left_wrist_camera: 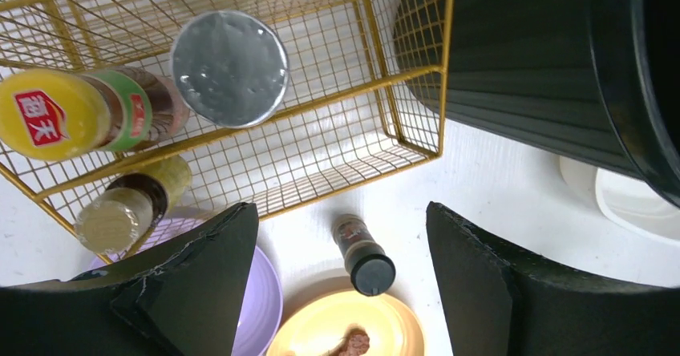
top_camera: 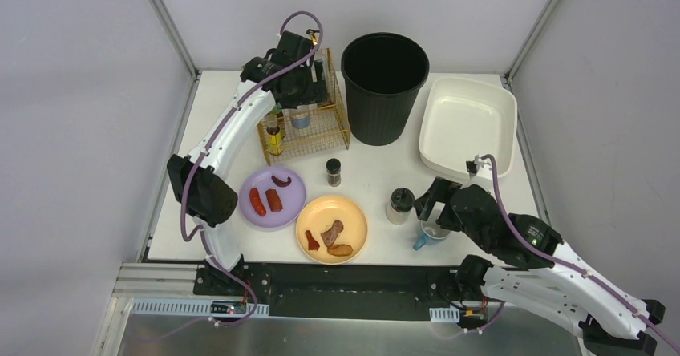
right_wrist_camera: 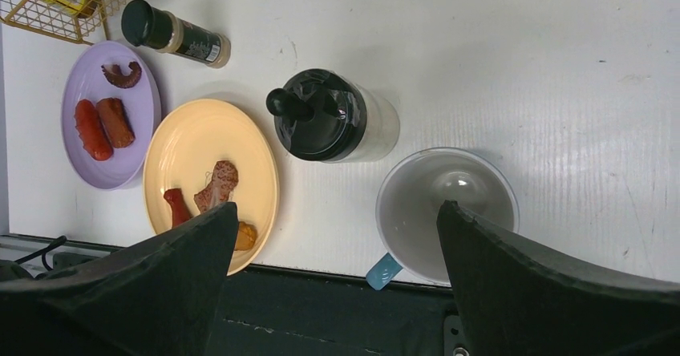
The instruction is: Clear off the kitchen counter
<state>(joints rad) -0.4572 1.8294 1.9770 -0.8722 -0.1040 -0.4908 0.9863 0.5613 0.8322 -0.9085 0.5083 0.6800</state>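
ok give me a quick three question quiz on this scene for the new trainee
1. True or false: the black bin stands between the wire basket and the white tub.
2. The right gripper hangs closest to: A the black bin, B the blue-handled cup, C the wire basket.
3. How many pieces of food lie on the yellow plate?

Key: 1 true; 2 B; 3 three.
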